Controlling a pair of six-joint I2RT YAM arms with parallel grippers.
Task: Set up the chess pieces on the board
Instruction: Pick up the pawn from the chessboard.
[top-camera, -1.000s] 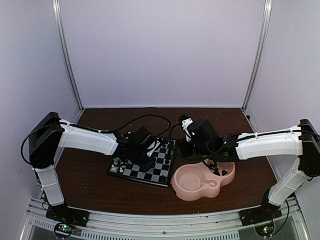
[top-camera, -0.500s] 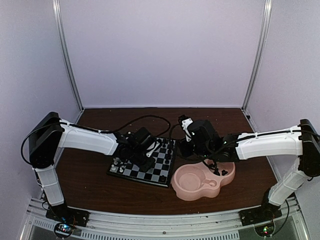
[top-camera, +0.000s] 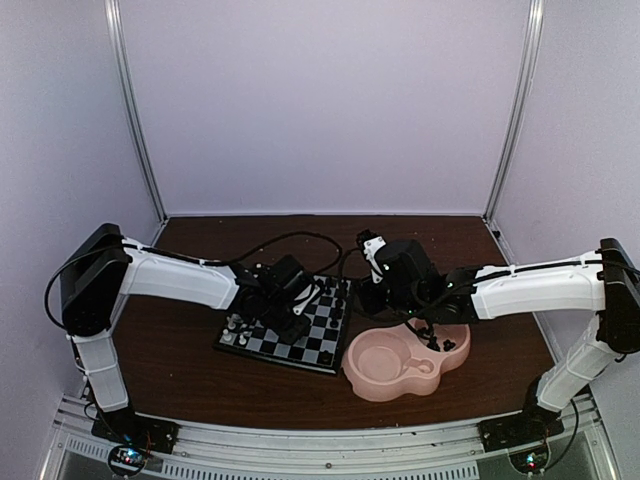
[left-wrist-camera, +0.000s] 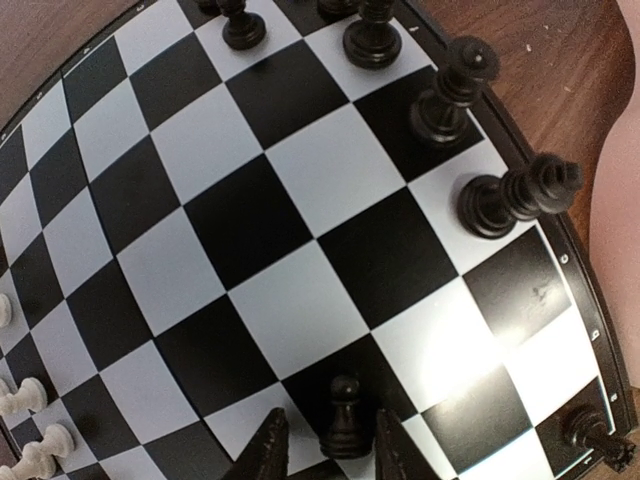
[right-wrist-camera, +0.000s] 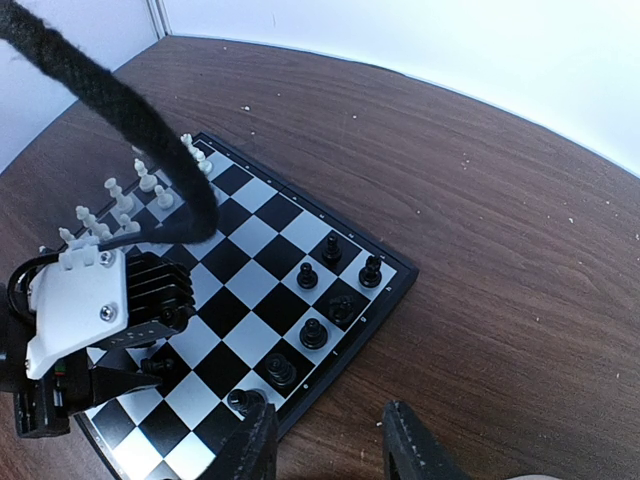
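My left arm reaches in from the left, elbow bent, wrist tilted down over the board (top-camera: 290, 346), a flat square of glossy black and pale checks with a thin dark rim, lying on the brown wood-grain desk (top-camera: 180, 372). My left hand (left-wrist-camera: 331, 438) has its dark, tapered fingers (left-wrist-camera: 268, 450) apart on either side of a black pawn (left-wrist-camera: 345, 422), a round-headed plastic piece standing upright on the board. I cannot tell if either finger touches it. White pieces (left-wrist-camera: 22, 398) line the board's left edge and taller turned black pieces (left-wrist-camera: 515, 195) its right edge. My right arm stretches in from the right, over the far rim of a smooth pink double-bowl dish (top-camera: 385, 385) with a few black pieces (top-camera: 446, 343) in it. My right hand (right-wrist-camera: 330, 440) hangs over bare desk by the board's corner, fingers parted and empty.
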